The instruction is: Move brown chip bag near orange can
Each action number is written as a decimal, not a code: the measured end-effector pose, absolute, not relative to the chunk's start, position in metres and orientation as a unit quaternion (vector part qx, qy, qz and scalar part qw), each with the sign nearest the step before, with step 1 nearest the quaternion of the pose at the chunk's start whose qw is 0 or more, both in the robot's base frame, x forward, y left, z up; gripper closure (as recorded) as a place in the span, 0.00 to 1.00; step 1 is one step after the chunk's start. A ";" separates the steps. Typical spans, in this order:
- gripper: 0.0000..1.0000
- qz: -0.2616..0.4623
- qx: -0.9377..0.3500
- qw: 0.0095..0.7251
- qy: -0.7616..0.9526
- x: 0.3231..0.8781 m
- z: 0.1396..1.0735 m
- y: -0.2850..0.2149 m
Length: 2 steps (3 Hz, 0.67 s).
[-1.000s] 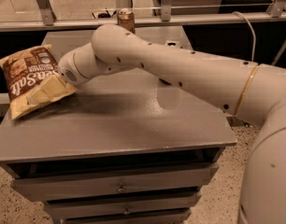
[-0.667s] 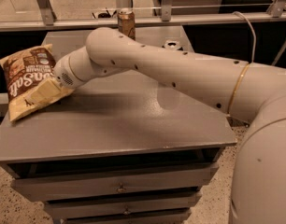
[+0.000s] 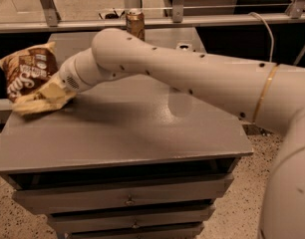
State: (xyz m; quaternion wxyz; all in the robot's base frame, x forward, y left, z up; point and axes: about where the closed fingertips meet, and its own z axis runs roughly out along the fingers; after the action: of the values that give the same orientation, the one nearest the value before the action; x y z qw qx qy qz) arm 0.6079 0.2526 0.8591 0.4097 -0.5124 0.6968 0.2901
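Crinkled brown chip bag (image 3: 27,72) tilted far left, tool (image 3: 47,93) at its lower edge; orange can (image 3: 135,24) upright behind

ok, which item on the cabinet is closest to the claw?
The brown chip bag, at the left edge of the cabinet: the claw is right against its lower part. The orange can stands upright at the back, well apart.

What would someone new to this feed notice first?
The big white arm stretching across the picture from the right, with its hand down at the bag on the left edge of the grey cabinet. Next, the can standing upright at the cabinet's far edge, well apart from the bag.
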 end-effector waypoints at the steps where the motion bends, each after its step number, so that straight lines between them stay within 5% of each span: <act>1: 1.00 0.246 -0.491 0.469 0.692 0.623 0.907 0.218; 2: 1.00 0.220 -0.473 0.506 0.687 0.632 0.938 0.192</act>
State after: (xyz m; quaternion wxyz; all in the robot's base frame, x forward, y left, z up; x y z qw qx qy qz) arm 0.6325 0.1920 0.9384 0.5055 -0.4734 0.6870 0.2198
